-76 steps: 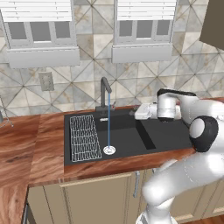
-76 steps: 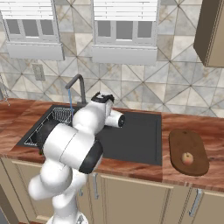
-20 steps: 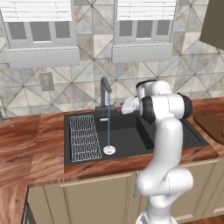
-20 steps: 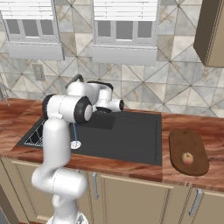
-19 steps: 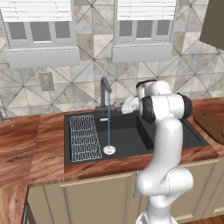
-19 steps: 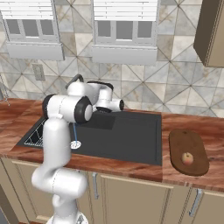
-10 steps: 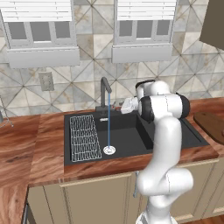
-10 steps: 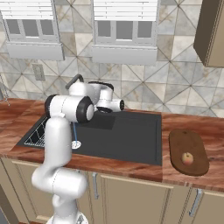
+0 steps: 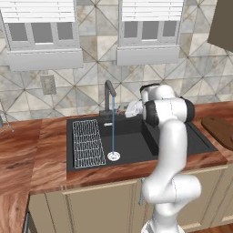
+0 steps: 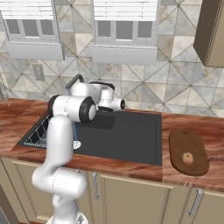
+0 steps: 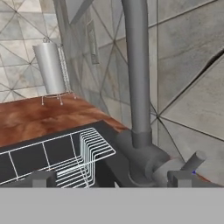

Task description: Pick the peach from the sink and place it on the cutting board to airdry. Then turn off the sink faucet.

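While water runs in a thin stream from the sink faucet (image 9: 109,93) down to the white drain disc (image 9: 113,156), the peach (image 10: 187,158) sits on the cutting board (image 10: 189,151), at the right end of the wooden table (image 10: 127,166), well apart from the basin.

Sink (image 9: 132,143): black basin holds the white wire rack (image 9: 88,143) at its left side and the drain disc near its front; the rack has nothing in it. Flat black drainer section lies to the right of the basin.

Claw (image 11: 111,178): jaws stand wide apart, gripping nothing. In the hand view the two dark fingertips (image 11: 41,178) flank the base of the faucet, with the grey column rising between them and the small side lever (image 11: 194,160) just beside the right tip. Contact with the lever cannot be told.

Far left on the table, a metal cylinder on thin legs (image 11: 51,70) stands against the tiled wall
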